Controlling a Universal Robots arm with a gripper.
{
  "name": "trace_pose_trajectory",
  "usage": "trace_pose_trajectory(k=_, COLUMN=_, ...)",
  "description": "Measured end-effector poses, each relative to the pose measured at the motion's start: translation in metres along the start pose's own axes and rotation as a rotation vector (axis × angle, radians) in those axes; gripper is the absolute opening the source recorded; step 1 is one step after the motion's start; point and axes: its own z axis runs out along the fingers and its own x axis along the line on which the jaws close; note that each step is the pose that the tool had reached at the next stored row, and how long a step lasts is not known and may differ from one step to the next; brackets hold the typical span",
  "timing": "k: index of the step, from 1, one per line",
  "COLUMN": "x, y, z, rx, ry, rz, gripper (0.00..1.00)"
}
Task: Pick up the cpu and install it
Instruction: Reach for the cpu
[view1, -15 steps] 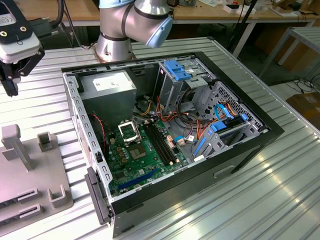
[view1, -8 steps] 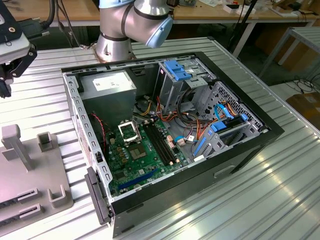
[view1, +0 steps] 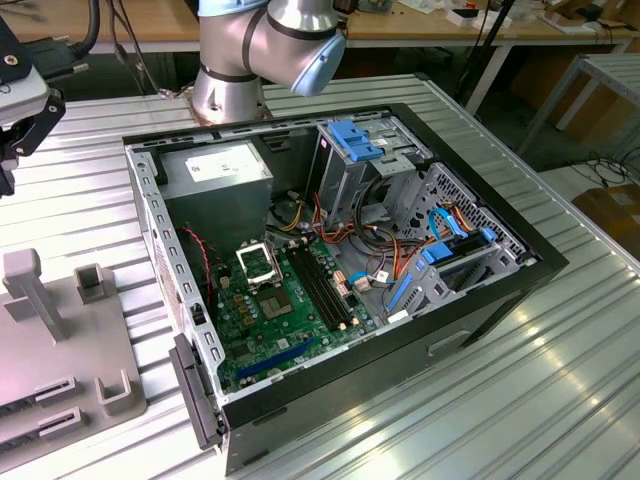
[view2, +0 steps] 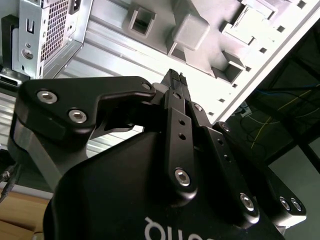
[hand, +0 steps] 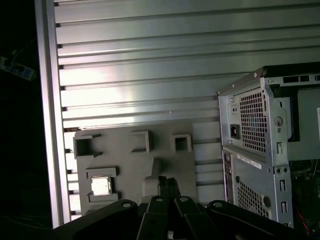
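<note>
The cpu (hand: 101, 186) is a small silver square with a thin green rim. It lies flat in a square pocket of the grey fixture plate (hand: 135, 165) in the first wrist view. My gripper (hand: 167, 183) hovers above that plate, off to one side of the cpu and apart from it. Its two black fingers are pressed together with nothing between them. In the second wrist view the gripper (view2: 175, 76) is likewise shut and empty over the plate's raised blocks. The motherboard (view1: 290, 310) lies in the open computer case (view1: 500, 300), with its black square socket (view1: 258, 262).
In the exterior view the arm's head (view1: 25, 95) hangs over the grey fixture plate (view1: 60, 340) on the exterior view's left. Everything stands on a ribbed metal table (view1: 540, 400). The case's rear panel (hand: 255, 150) rises close beside the plate. The table's edge (hand: 47, 125) is near.
</note>
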Motion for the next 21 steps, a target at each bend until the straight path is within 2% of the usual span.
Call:
trace_pose_trajectory(k=8, x=0.0038, y=-0.0003, z=0.0001, rx=0.0001, ry=0.0006, rz=0.000, gripper=0.11)
trace_pose_trajectory(k=19, x=0.0044, y=-0.0003, z=0.0001, rx=0.0000, ry=0.0005, rz=0.000, gripper=0.11)
trace_pose_trajectory(k=20, x=0.0067, y=-0.0004, z=0.0001, rx=0.0000, ry=0.0006, rz=0.001, gripper=0.11)
trace_pose_trajectory(k=21, x=0.0125, y=-0.0010, z=0.0005, rx=-0.0001, ry=0.0005, rz=0.000, gripper=0.11)
